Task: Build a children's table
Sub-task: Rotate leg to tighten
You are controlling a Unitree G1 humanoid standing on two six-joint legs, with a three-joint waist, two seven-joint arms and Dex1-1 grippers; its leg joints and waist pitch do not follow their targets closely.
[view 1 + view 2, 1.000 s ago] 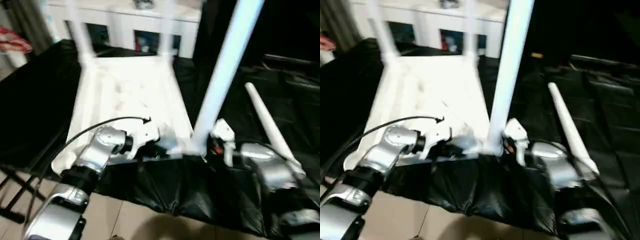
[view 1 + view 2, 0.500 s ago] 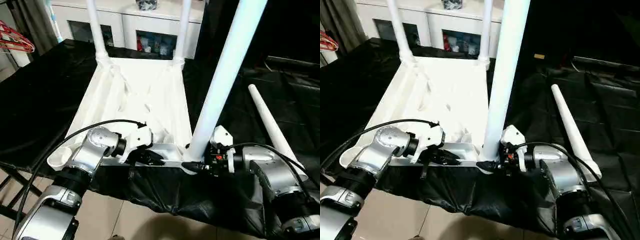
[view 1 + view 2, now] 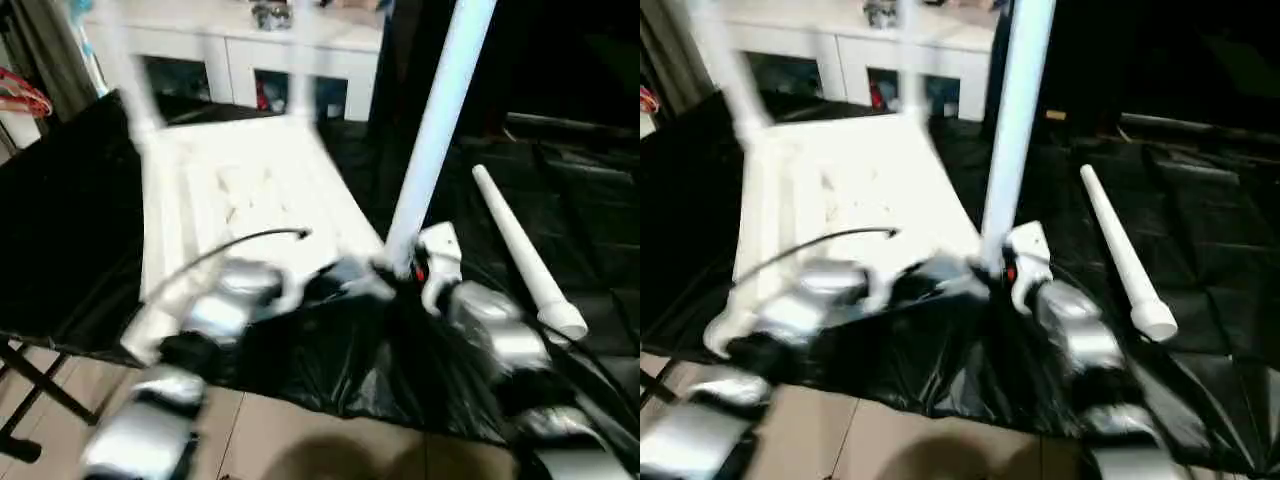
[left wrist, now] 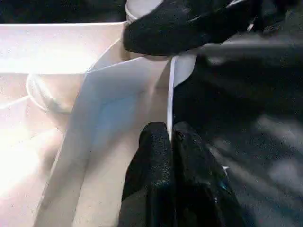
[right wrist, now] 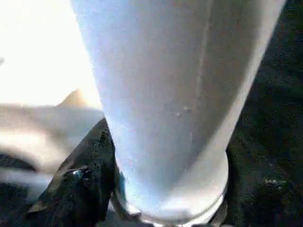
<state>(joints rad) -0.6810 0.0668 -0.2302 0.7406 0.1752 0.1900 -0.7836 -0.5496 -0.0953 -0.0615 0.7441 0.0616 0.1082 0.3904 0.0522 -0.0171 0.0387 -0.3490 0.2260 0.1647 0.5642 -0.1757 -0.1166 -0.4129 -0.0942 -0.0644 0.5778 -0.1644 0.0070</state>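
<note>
The white table top (image 3: 240,190) lies upside down on black cloth, with two legs (image 3: 135,90) standing in its far corner sockets. A third white leg (image 3: 432,130) rises from the near right corner socket. My right gripper (image 3: 400,268) is at this leg's base; in the right wrist view the tube (image 5: 175,94) stands close, with one black finger (image 5: 90,161) against its foot. My left gripper (image 4: 170,130) is shut on the thin near rim (image 4: 170,94) of the table top, just left of that corner. A fourth leg (image 3: 525,255) lies loose on the cloth to the right.
Black cloth (image 3: 580,190) covers the work surface, whose near edge drops to a tiled floor (image 3: 300,440). A white cabinet with glass doors (image 3: 300,40) stands behind the table. Red hangers (image 3: 20,95) show at the far left.
The head views have shifted and blurred, so the camera has moved. My left gripper is still on the rim and my right still at the leg's base.
</note>
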